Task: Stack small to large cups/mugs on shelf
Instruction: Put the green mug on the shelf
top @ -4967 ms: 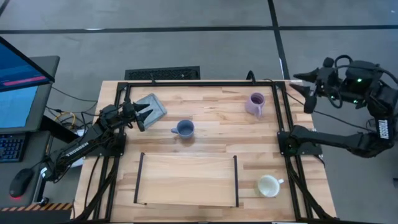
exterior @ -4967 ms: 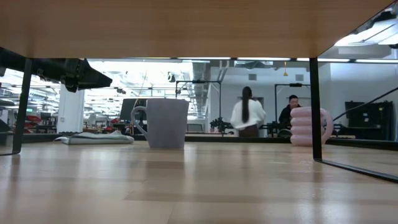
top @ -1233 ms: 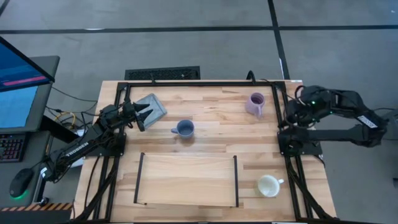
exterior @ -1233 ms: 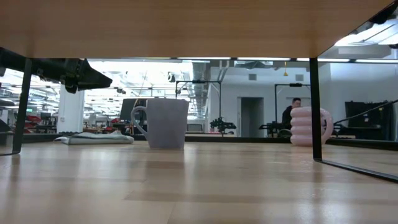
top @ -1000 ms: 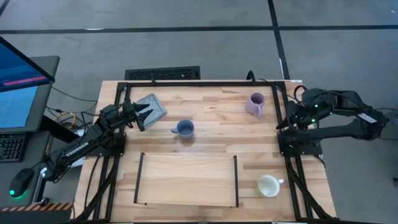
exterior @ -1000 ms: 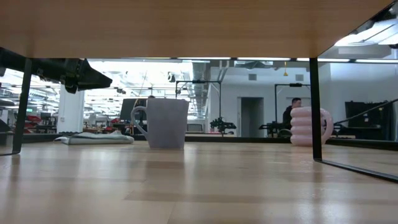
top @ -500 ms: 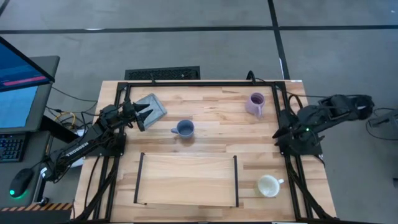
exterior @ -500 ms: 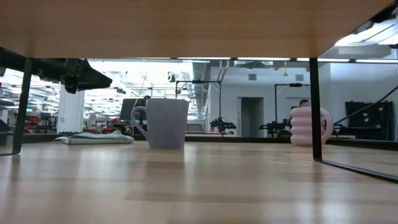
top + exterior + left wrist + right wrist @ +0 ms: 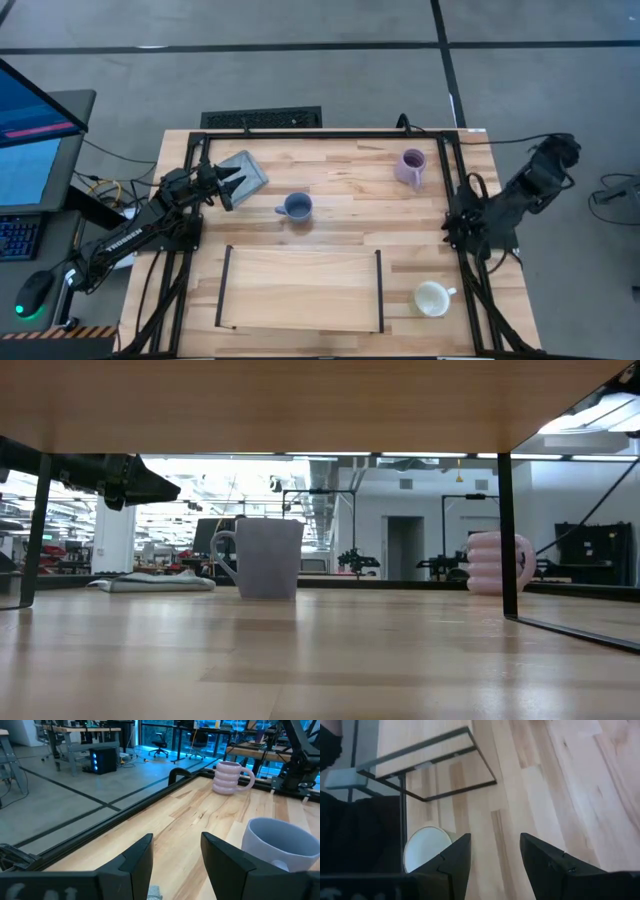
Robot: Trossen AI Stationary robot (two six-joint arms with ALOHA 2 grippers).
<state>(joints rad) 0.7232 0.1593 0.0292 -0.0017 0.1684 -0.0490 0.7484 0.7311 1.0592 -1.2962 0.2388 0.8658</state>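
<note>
Currently all three mugs sit on the table off the shelf (image 9: 300, 290): blue mug (image 9: 296, 208) centre, lilac mug (image 9: 411, 167) far right, white mug (image 9: 432, 298) beside the shelf. Left gripper (image 9: 233, 186) and right gripper (image 9: 491, 851) are both spread, empty.

"TROSSEN" lettering on left arm (image 9: 128, 238)

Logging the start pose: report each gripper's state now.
Left gripper: jaws open, empty, over the table's rear-left.
Right gripper: jaws open, empty.
</note>
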